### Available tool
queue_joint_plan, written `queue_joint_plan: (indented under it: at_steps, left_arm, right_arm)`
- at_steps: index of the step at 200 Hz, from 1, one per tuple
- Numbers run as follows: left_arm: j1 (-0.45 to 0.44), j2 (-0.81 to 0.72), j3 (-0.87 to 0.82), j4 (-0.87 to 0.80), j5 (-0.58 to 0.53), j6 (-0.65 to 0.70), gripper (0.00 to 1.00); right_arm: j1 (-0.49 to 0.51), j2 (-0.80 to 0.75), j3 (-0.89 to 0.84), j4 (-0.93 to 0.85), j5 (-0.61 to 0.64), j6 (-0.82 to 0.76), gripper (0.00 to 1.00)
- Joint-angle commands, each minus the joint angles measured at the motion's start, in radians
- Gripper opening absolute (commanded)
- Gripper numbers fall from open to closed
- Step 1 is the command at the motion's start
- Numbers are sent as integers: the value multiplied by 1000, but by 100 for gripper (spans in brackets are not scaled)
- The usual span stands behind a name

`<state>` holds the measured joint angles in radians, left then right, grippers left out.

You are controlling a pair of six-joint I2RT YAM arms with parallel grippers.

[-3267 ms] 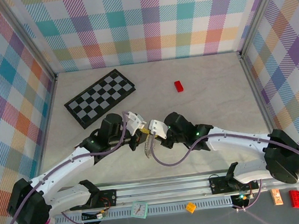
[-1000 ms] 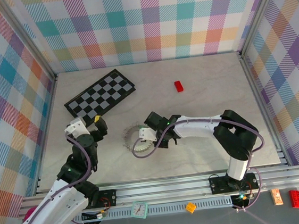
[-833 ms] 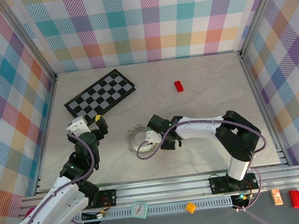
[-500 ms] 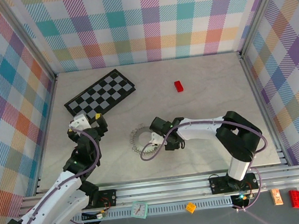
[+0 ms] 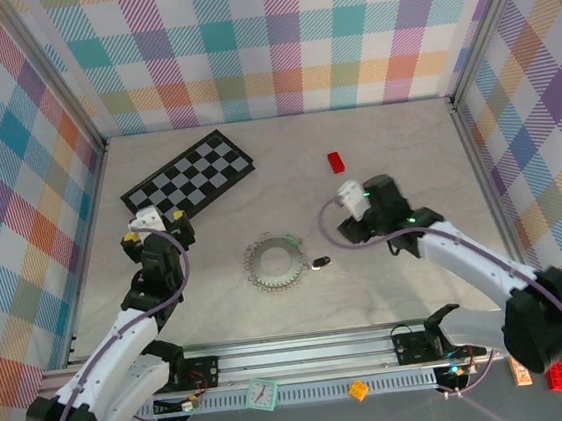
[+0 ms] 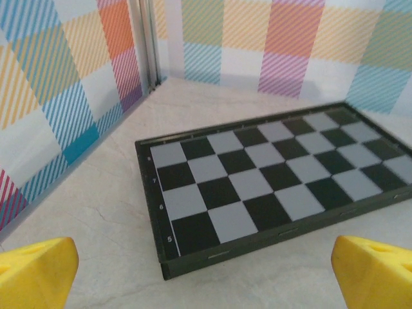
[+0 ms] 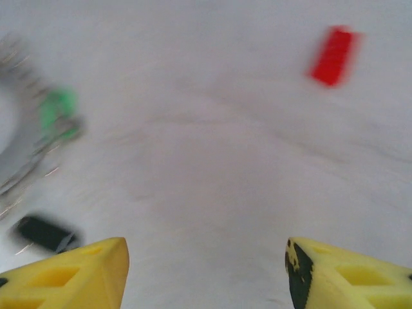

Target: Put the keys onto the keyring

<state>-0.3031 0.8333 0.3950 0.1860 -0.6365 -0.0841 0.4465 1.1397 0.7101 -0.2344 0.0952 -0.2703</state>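
Checked walls close in a pale table [image 5: 374, 140], and the ring [image 5: 273, 263] lies flat near its middle. The green key [image 5: 292, 237] sits at the ring's far-right rim, touching or overlapping it; whether it is threaded on I cannot tell. The black key [image 5: 321, 263] lies on the table just beside the ring's right edge and looks to be off it.

The right claw [image 5: 352, 218] hangs to the right of both keys, spread wide with nothing between its fingers [image 7: 64, 273]. From that claw the black key lies to the left and a little toward the arm bases, close by. In the blurred wrist view it sits low on the left, just off one fingertip. Its long axis seems to run roughly left to right across the table, so a pinch would probably have to close across that line.

The left claw [image 5: 162, 223], also spread wide and empty, faces the board [image 6: 257, 180], well apart from the ring. The right arm is plainly nearer.
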Motion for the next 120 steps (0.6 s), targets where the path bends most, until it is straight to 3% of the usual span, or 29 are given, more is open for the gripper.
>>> queue_joint_plan:
  at_steps: [1,30,64,78,100,120]
  left_arm:
    - [52,51,-23,89,69,64,100]
    - [107,144,-65,225,96,41,100]
    - [137,310,-104,402,155,63,99]
    - [143,376,-119,500,167,78,99]
    - [150,445,-127,641,247,113,98]
    - [155,541,-124,767,313,126,98]
  right_arm:
    - [-130,-50,-141,280,1,164,68]
    - [-290,-11,-332,682,58,154,68]
    - [-345,213,-413,1129,-60,164,68]
    - [-360,298,-374,1121,-70,164,65]
    - [-410,404,-402,1288,-134,233,64]
    - [-418,392,-370,1200,-178,223,63]
